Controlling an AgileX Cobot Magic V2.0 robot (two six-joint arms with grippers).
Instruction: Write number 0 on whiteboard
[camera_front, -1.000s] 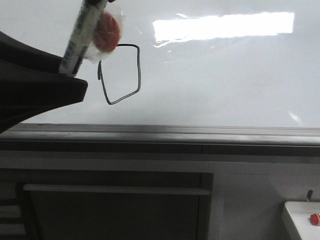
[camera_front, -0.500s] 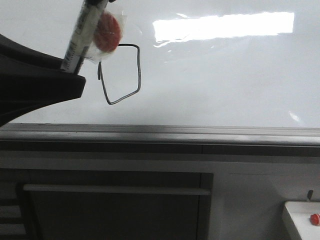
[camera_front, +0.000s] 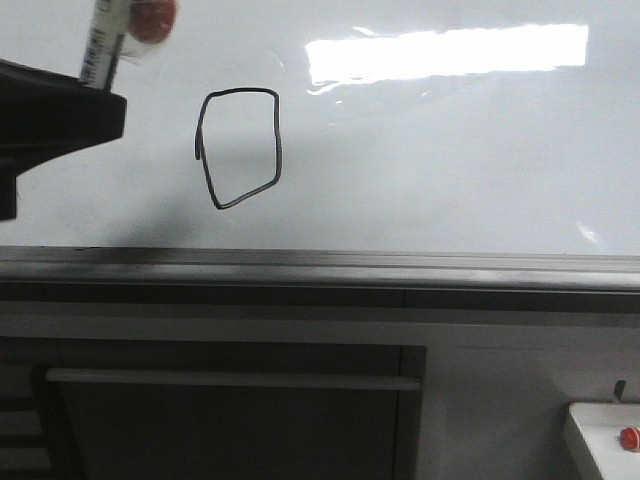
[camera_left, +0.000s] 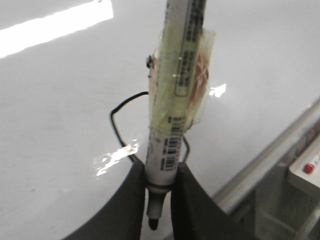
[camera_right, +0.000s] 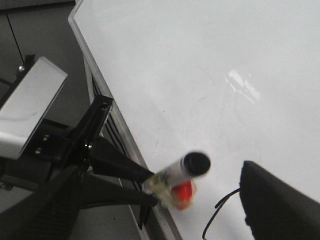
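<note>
The number 0 (camera_front: 240, 148), a thin black closed loop, stands fully uncovered on the whiteboard (camera_front: 450, 150). My left gripper (camera_front: 95, 90) is up and to the left of the loop, shut on a white marker (camera_front: 105, 40) with a red piece (camera_front: 152, 18) taped to it. In the left wrist view the fingers (camera_left: 132, 200) clamp the marker (camera_left: 180, 90) near its black tip, with part of the loop (camera_left: 116, 125) behind. My right gripper (camera_right: 160, 220) is open and empty, and its view shows the marker (camera_right: 182, 170) and part of the loop (camera_right: 220, 212).
A grey metal rail (camera_front: 320, 265) runs along the whiteboard's lower edge, with a dark cabinet front (camera_front: 230, 410) below it. A small white box with a red knob (camera_front: 610, 440) sits at the lower right and also shows in the left wrist view (camera_left: 307, 167).
My left gripper has moved up and to the left with the marker, away from the loop. The loop's upper left part, covered before, now shows whole.
</note>
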